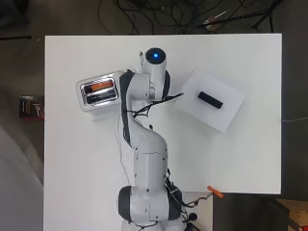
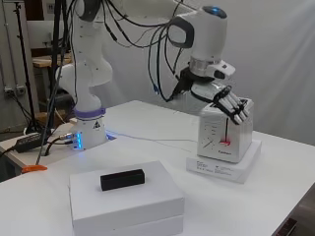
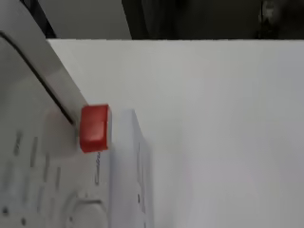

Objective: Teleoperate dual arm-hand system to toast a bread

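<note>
The red lever (image 3: 95,128) sits closest in the wrist view, low in its slot on the toaster (image 2: 224,135), with the bread (image 1: 102,86) down in one of the top slots. The hand (image 2: 231,105) is moving near the toaster's top edge above that slot, fingers nearly straight and holding nothing. If it moves away crookedly, I judge a fingertip could drag the light toaster off its white base (image 2: 224,169).

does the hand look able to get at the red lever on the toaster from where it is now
Probably yes. The hand is moving in the air near the top edge of the toaster, in front of the face that carries the red lever. The lever is at the bottom of its slot, directly below the fingers, with nothing between them.
</note>
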You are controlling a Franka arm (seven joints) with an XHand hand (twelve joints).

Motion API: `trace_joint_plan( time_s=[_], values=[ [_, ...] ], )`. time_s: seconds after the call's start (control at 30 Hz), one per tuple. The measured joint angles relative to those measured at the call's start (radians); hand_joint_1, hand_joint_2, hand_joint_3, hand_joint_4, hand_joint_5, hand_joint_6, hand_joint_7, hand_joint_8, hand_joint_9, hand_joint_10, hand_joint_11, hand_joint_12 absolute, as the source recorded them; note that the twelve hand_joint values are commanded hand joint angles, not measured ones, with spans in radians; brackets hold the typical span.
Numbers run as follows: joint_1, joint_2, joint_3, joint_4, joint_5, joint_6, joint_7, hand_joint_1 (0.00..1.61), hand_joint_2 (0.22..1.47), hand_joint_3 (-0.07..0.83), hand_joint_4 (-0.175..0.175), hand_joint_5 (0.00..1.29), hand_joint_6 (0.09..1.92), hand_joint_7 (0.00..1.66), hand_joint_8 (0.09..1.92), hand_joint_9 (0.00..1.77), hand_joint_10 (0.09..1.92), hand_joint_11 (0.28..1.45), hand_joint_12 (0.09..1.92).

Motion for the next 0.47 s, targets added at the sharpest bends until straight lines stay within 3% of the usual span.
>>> trace_joint_plan(
  time_s=[0.2,0.47],
  values=[
    [-0.038,-0.252,0.093,-0.073,0.036,-0.027,0.014,0.00,1.09,-0.005,-0.003,0.45,0.09,0.44,0.09,0.53,0.09,0.41,0.09],
    [-0.018,-0.550,0.122,-0.230,-0.035,-0.080,0.142,0.00,1.08,-0.007,0.015,0.41,0.09,0.37,0.09,0.47,0.09,0.42,0.09]
  ],
)
